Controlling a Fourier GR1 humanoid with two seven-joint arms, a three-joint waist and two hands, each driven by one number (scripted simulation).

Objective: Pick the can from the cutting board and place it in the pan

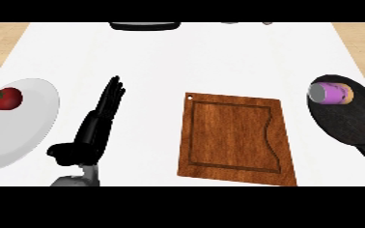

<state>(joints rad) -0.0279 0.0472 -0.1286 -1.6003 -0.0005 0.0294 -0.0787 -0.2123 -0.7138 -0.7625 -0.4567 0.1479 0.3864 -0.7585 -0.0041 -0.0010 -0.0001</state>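
Rising from the lower edge at the view's left, the left robot hand (100, 125) stands with its grey wrist nearest, its black palm above that and its fingers (112, 94) stretched straight and close together, pointing away across the white desk (214, 58). Its thumb (63, 152) juts out low on the left side. That robot hand is released and holds nothing, resting apart from everything around it.

Right of it, in the middle of the near desk, lies the wooden cutting board (235, 137), tilted a little, with a groove running round inside its edge and a small hole in its far left corner. Its top is bare.

At the left edge, level with the hand's fingers, sits a white plate (32, 121) cut off by the frame; a red, tomato-like fruit (8, 98) lies on its left part.

At the right edge is the dark pan (342, 121), also cut off. The can (330, 93), purple with a grey end, lies on its side inside the pan's far part.

The right robot hand does not show.

Farthest off, along the desk's back edge, a dark object (145, 25) is only partly visible, and I cannot tell what it is.
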